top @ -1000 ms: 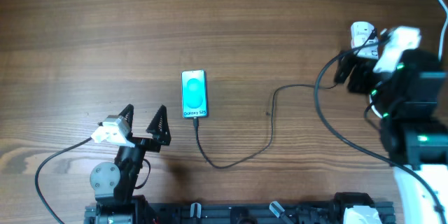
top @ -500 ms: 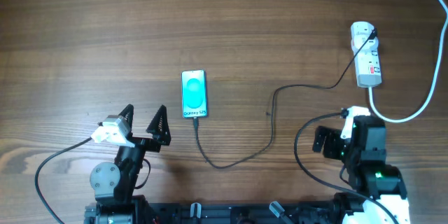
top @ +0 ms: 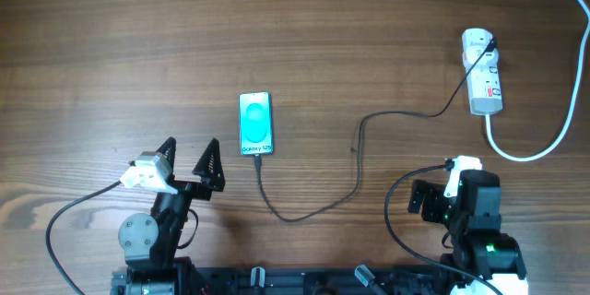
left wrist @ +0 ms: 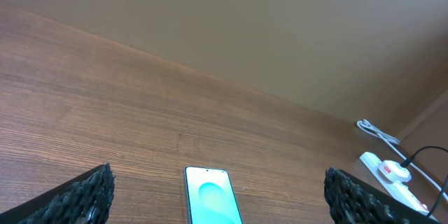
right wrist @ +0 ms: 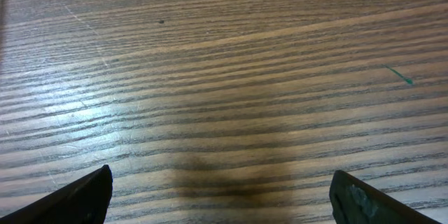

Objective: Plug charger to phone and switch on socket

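Since a second ago the right arm (top: pixel 472 217) has pulled away from the socket (top: pixel 483 72) and folded back to the near right edge of the worktop (top: pixel 138 37), drifting only slightly further in the last half second; the left arm, the phone and the cable lie as before. From its wrist view the right end effector (right wrist: pixel 220 192) has its fingers (right wrist: pixel 84 199) spread wide with nothing between them, above bare wood grain and a small green mark (right wrist: pixel 399 75). The left end effector (top: pixel 191 152) is likewise spread and empty, sitting near the front edge just left of the phone (top: pixel 255 123), which lies flat and screen-up near the middle of the worktop with its "Galaxy S25" end toward the robot. The charger (top: pixel 356 161) meets that near end of the phone, loops toward the robot, climbs away, then runs right to the far end of the socket; whether the tip is fully seated cannot be told. The socket lies at the far right, well apart from both arms, with red marks on its face; the switch position is too small to read. A white cord (top: pixel 544 152) leaves its near end and curves off to the far right corner.
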Robot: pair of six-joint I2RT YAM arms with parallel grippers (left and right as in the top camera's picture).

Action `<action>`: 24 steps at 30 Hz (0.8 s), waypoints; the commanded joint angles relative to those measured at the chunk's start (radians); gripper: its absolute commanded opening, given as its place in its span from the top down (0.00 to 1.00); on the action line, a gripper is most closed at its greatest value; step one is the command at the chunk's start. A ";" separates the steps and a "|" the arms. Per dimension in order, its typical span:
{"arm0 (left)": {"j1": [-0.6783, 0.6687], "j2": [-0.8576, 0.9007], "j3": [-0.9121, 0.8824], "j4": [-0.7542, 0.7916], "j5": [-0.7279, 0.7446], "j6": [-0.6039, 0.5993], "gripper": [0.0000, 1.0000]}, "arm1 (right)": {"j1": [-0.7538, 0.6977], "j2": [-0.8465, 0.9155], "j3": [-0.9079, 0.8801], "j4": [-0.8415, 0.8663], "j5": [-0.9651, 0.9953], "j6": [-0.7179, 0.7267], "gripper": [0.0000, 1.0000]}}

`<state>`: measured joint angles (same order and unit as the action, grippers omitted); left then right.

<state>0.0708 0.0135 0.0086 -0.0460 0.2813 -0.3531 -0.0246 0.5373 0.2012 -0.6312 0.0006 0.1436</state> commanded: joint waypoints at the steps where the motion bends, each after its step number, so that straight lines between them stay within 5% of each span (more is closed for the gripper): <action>1: 0.004 -0.011 -0.003 -0.005 -0.003 0.005 0.00 | 0.005 -0.009 -0.011 0.003 0.002 -0.011 0.01; 13: 0.004 -0.011 -0.003 -0.005 -0.003 0.005 0.00 | 0.005 -0.056 -0.011 0.033 0.002 -0.011 0.00; 16: 0.004 -0.011 -0.003 -0.005 -0.003 0.005 0.00 | 0.005 -0.106 -0.011 0.181 0.002 -0.011 0.00; 19: 0.004 -0.011 -0.003 -0.005 -0.003 0.005 0.00 | 0.005 -0.183 -0.012 0.608 0.002 -0.011 0.01; 24: 0.004 -0.011 -0.003 -0.005 -0.003 0.005 0.00 | 0.005 -0.290 -0.012 0.696 0.002 -0.011 0.00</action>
<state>0.0708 0.0135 0.0086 -0.0460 0.2813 -0.3534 -0.0238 0.2993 0.1837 0.0612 0.0006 0.1436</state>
